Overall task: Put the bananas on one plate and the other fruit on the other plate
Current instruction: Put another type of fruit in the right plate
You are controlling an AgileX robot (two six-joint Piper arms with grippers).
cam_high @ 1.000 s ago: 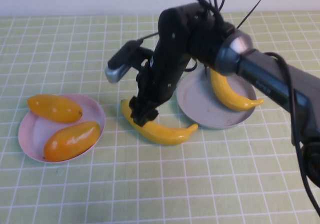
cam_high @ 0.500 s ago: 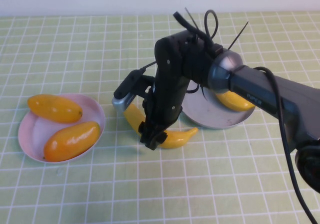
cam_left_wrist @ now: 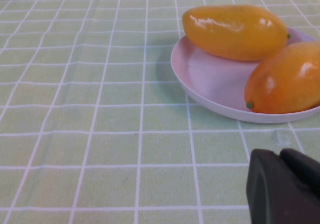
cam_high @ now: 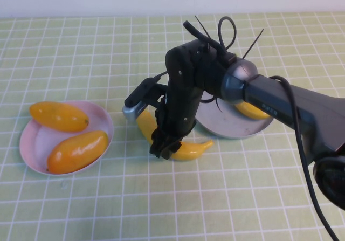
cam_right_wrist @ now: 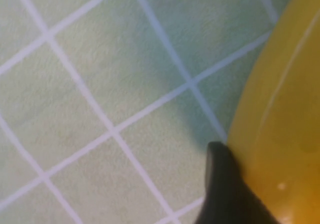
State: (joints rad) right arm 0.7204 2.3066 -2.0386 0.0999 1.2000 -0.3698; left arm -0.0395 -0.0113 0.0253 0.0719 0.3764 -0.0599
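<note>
One banana [cam_high: 188, 148] lies on the cloth between the two plates. My right gripper [cam_high: 164, 145] is down on its middle, shut on it; in the right wrist view one dark finger [cam_right_wrist: 222, 184] presses against the banana's yellow side [cam_right_wrist: 280, 124]. The other banana [cam_high: 252, 110] lies on the grey-blue plate [cam_high: 215, 119], mostly hidden behind the right arm. Two orange-yellow fruits [cam_high: 58, 116] [cam_high: 77, 151] lie on the pink plate [cam_high: 38, 138]. My left gripper [cam_left_wrist: 282, 184] is shut and empty, low over the cloth near the pink plate [cam_left_wrist: 210, 83] and its fruits [cam_left_wrist: 235, 31] [cam_left_wrist: 287, 78].
The table is covered with a green checked cloth [cam_high: 81, 52]. The right arm [cam_high: 269, 98] and its cables stretch over the grey-blue plate from the right. A pale wall runs along the table's far edge.
My right gripper has come down from above the banana's left part onto its middle and closed on it. The banana and the other fruits have barely moved.
</note>
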